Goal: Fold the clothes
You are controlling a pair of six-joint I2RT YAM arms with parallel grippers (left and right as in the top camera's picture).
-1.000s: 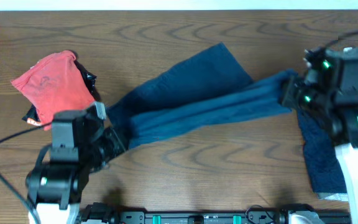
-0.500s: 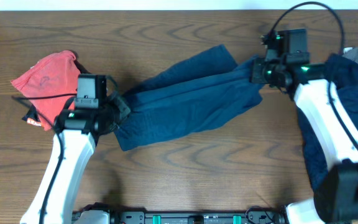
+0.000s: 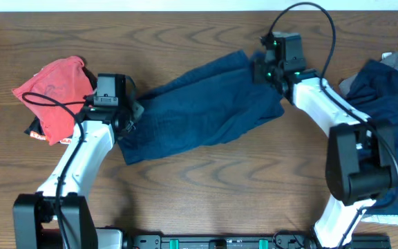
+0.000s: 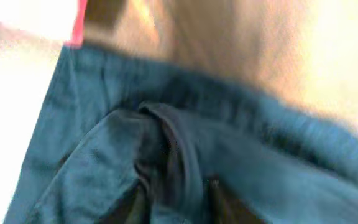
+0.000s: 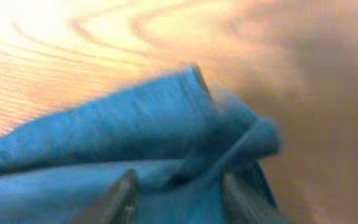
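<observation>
A dark navy blue garment (image 3: 206, 111) lies folded lengthwise across the table's middle. My left gripper (image 3: 127, 115) is at its left end, opening on a bunched fold of navy cloth (image 4: 173, 162). My right gripper (image 3: 264, 69) is at its upper right end, its fingers opening round a doubled navy edge (image 5: 185, 149). A red garment (image 3: 54, 93) lies on a black printed piece (image 3: 34, 128) at the far left. More navy and grey clothes (image 3: 385, 90) are piled at the right edge.
The wooden table (image 3: 206, 200) stretches toward the front edge. A light strip (image 3: 185, 4) runs along the far edge. The right arm's cable (image 3: 309, 14) loops above the garment's right end.
Both grippers have carried the navy garment's near edge away from the front and over onto the rest of the cloth. The stretched strip has become a wider folded shape.
</observation>
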